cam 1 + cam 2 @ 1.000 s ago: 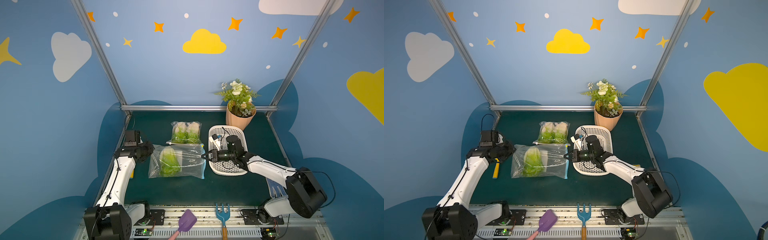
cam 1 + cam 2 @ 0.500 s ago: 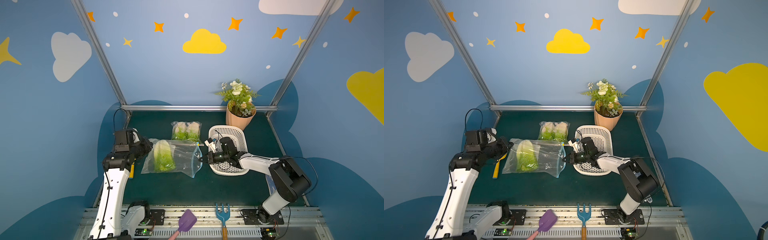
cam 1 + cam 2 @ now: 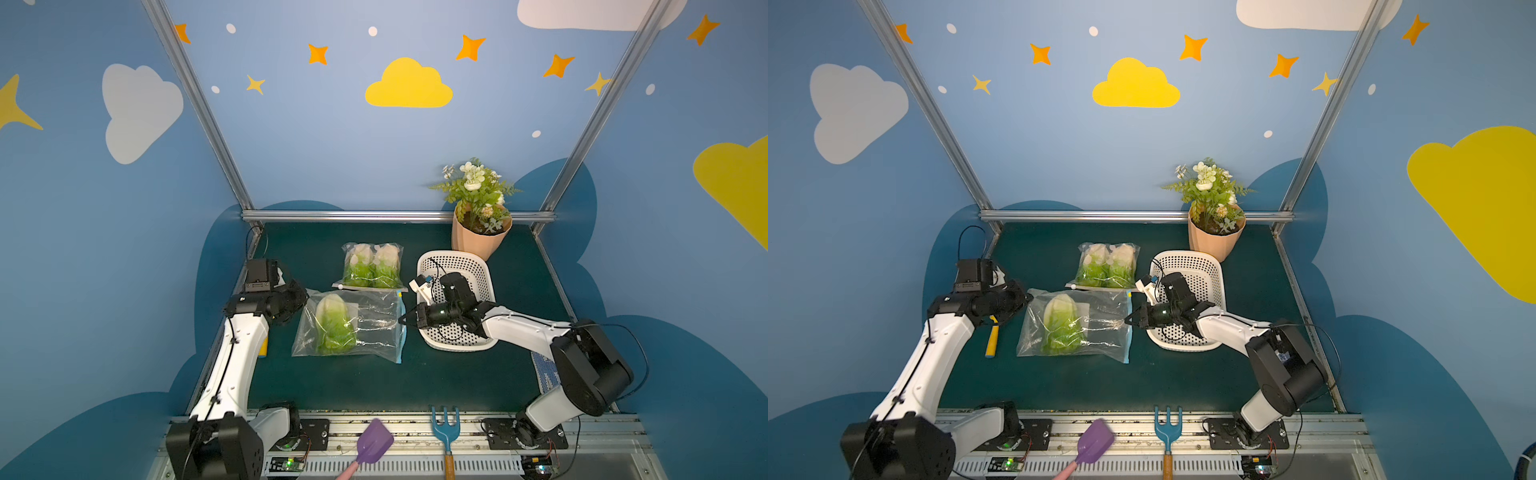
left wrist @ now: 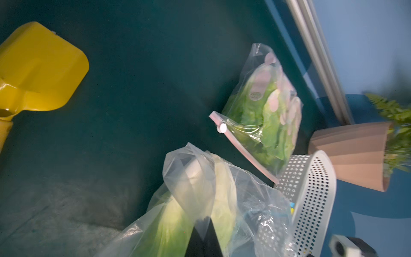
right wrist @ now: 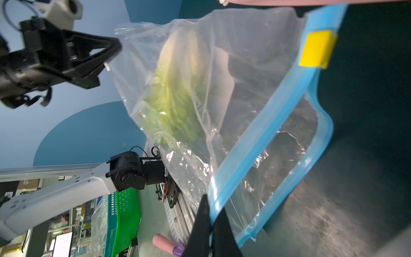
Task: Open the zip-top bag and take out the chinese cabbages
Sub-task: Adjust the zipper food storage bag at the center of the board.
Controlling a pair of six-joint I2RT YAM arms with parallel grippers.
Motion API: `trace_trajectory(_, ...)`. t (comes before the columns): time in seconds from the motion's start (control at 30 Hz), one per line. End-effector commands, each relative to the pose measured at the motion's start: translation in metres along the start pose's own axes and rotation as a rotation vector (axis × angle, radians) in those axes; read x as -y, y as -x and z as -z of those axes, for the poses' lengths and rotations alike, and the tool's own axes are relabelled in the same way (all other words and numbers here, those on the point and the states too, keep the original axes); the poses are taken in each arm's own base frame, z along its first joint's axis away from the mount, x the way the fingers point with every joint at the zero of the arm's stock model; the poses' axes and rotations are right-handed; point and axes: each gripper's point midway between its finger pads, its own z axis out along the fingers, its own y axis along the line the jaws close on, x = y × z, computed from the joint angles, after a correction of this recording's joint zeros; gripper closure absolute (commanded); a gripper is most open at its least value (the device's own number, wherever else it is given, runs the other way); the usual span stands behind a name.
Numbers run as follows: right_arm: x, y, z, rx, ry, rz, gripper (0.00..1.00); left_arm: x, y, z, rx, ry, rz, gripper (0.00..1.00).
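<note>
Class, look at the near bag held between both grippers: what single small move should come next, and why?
Probably raise the left gripper, shut on a closed corner of the zip-top bag, while the right gripper holds the blue zip edge. The mouth gapes in the right wrist view and the chinese cabbage lies near the closed end, so tilting should slide it out.

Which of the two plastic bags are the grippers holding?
The nearer bag, blue-edged, with one cabbage; the pink-edged bag behind lies untouched.

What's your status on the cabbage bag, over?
Left gripper shut on zip-top bag at its sealed-end corner; right gripper shut on blue zip edge. Mouth gaping, one chinese cabbage inside. Second bag lies just behind.
</note>
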Motion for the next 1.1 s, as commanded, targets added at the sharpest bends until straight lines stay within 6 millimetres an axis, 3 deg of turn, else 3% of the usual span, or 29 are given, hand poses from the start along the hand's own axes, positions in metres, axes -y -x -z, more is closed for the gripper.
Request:
trace_trajectory(0.0,-0.011,0.005,0.002,0.001,0.004,0.036,0.95,-0.005,0.021,-0.01,0.041,0.057,-0.05,0.95)
trace_trajectory(0.23,-0.02,0.01,0.01,0.028,-0.007,0.072,0.42,-0.027,0.029,-0.041,-0.068,0.191,-0.117,0.95)
trace_trajectory(0.3,-0.019,0.01,0.016,0.038,-0.03,0.08,0.36,-0.031,0.027,-0.05,-0.097,0.199,-0.111,0.95)
trace_trajectory(0.4,-0.013,0.007,0.023,0.055,-0.072,0.079,0.34,-0.039,0.027,-0.06,-0.116,0.221,-0.106,0.95)
trace_trajectory(0.47,-0.008,0.006,0.027,0.066,-0.106,0.078,0.43,-0.043,0.027,-0.063,-0.124,0.231,-0.101,0.95)
trace_trajectory(0.57,0.005,0.005,0.028,0.071,-0.165,0.065,0.84,-0.051,0.029,-0.067,-0.131,0.243,-0.083,0.95)
trace_trajectory(0.63,0.012,0.004,0.025,0.061,-0.186,0.05,1.0,-0.056,0.031,-0.069,-0.136,0.253,-0.068,0.95)
trace_trajectory(0.8,0.026,0.008,0.01,0.041,-0.202,0.015,1.0,-0.06,0.033,-0.071,-0.136,0.256,-0.059,0.95)
trace_trajectory(1.07,0.019,0.026,-0.01,0.036,-0.134,0.03,1.0,-0.061,0.03,-0.073,-0.148,0.256,-0.055,0.95)
